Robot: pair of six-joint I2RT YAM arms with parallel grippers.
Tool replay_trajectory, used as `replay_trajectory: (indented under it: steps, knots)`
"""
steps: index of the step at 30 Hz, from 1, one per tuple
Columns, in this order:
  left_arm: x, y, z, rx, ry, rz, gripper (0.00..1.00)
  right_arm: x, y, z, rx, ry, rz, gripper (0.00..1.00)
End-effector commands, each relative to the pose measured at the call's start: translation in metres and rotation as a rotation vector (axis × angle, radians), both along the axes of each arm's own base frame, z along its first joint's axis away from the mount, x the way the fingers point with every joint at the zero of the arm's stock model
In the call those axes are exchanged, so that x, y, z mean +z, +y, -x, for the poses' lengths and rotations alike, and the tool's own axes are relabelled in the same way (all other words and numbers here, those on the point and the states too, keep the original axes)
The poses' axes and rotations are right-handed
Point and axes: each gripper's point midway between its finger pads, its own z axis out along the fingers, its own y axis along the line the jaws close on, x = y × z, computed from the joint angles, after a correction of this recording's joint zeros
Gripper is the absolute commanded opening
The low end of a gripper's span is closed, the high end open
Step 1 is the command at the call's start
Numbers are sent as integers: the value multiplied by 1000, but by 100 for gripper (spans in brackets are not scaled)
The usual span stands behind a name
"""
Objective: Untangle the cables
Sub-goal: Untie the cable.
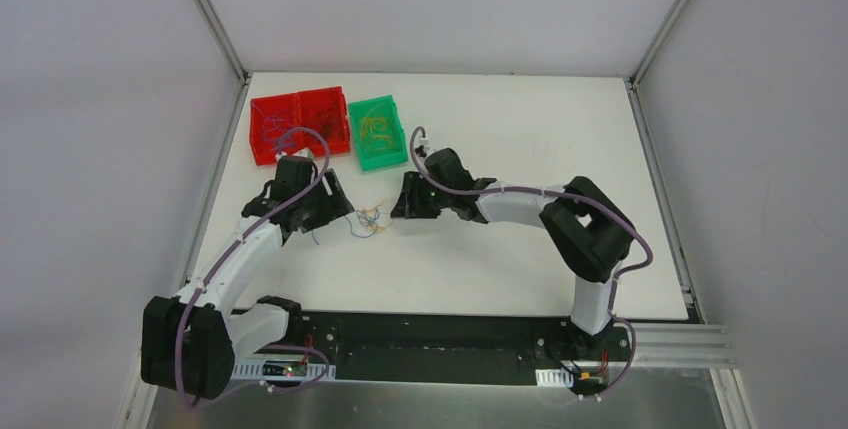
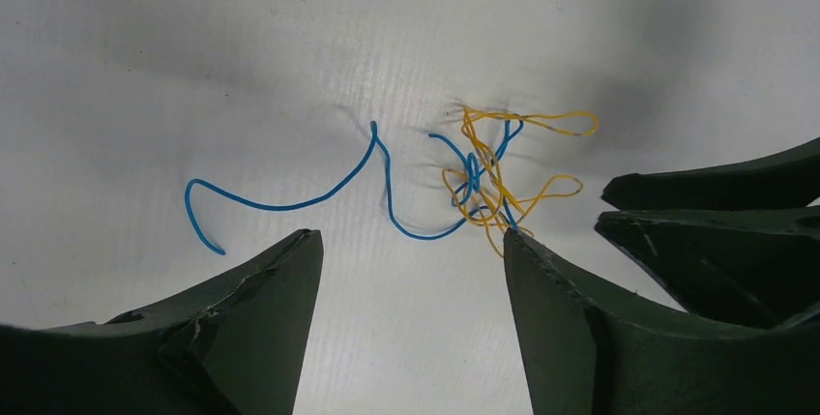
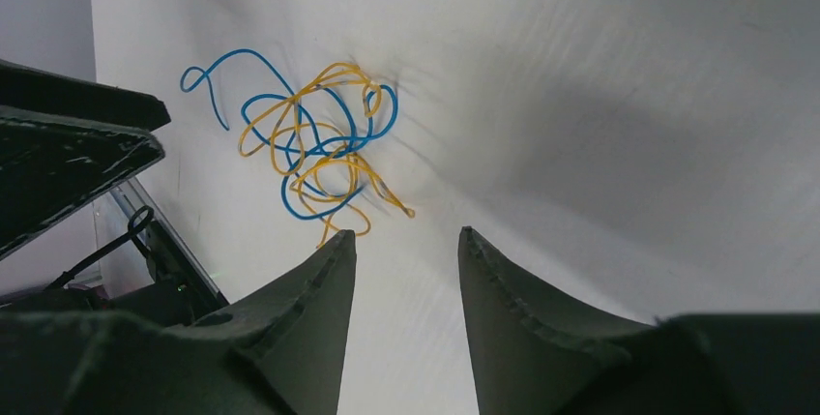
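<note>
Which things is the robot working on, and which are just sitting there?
For the job:
- blue cable
- yellow cable, knotted up with the blue one

Just lying about:
- red bins, two joined, at the back
- green bin, beside the red ones

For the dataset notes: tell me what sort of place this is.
Most likely a robotics lab test cell: a white table boxed in by plain grey walls, two robot arms bolted at its near edge, and red bins and a green bin near a tangle of thin cables.
</note>
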Motion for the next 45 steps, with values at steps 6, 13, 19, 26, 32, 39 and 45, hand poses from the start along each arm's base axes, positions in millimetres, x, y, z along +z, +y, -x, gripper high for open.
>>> replay_trajectory:
  steps: [6, 13, 19, 26, 32, 39, 45]
  knots:
    - [-1, 8, -11, 91, -20, 81, 75, -4, 45, -6, 62, -8, -40, 36]
    - [-7, 8, -17, 108, -10, 97, 72, 5, 32, -3, 27, -38, -36, 0]
    - [-16, 1, -22, 89, 27, 118, 70, 8, -3, 16, -8, -48, -15, 0]
    - [-32, -14, -27, 105, 96, 209, 70, 2, -4, 21, -27, -20, -33, 0]
    - [-35, -18, -34, 148, 95, 253, 66, 3, -4, 20, -35, -31, -36, 0]
    - [-52, -13, -50, 221, 85, 246, 59, 7, -6, 23, -32, -50, -37, 0]
    - [-52, -6, -59, 255, 25, 229, 0, 8, -12, 27, -43, -64, -30, 0]
